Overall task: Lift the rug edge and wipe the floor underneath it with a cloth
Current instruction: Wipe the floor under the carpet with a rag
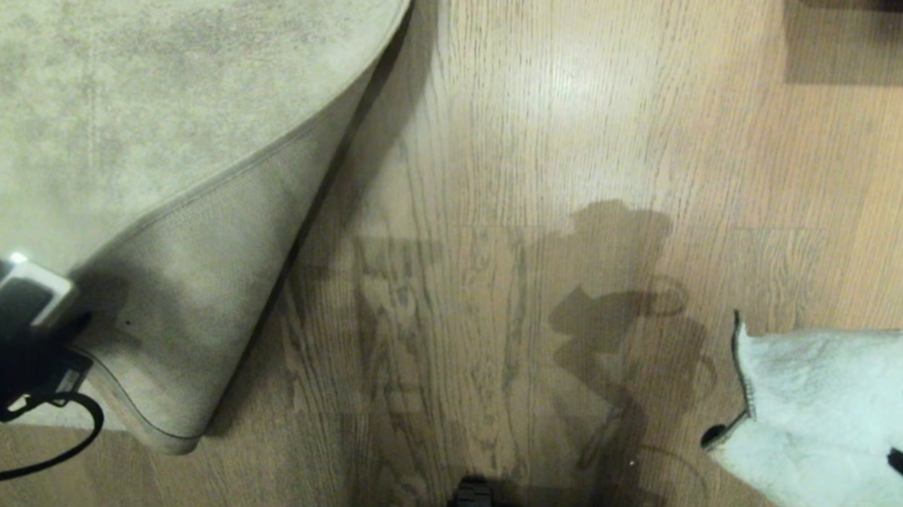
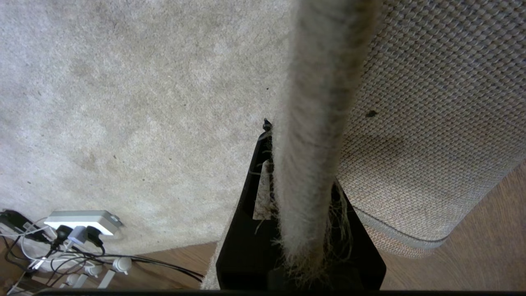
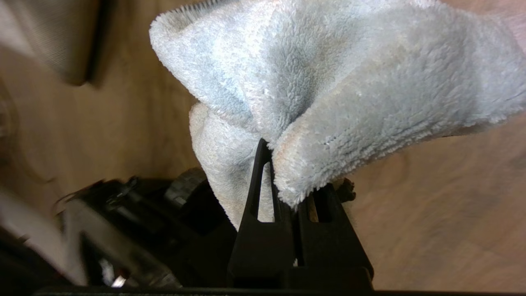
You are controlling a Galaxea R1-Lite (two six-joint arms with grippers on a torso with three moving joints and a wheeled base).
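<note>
- Head view shows the rug edge (image 1: 207, 270) folded back at the lower left, its woven tan backing turned upward — the mottled beige pile of the rug lies flat behind it.
- The left gripper (image 1: 63, 316) sits at the lower-left corner of that view, on the lifted corner of the rug.
- Left wrist view: the left gripper (image 2: 302, 135) is closed on the rug edge (image 2: 316, 123), which runs up between its black fingers (image 2: 257, 164) with frayed threads around them; the backing (image 2: 431, 123) curves off to one side.
- A white power strip (image 2: 82, 220) with plugs and cables lies by the rug's far border.
- The floor (image 1: 568, 135), light wood-grain planks with a slight sheen, lies bare beside the fold, crossed by shadows.
- The cloth (image 1: 833, 418) — pale, fluffy — hangs at the right edge of the head view, above the floor.
- Right wrist view: the right gripper (image 3: 287, 164) is clamped tight on a bunched fold of the cloth (image 3: 349, 82), the rest spreading out beyond its fingers (image 3: 254, 197).
</note>
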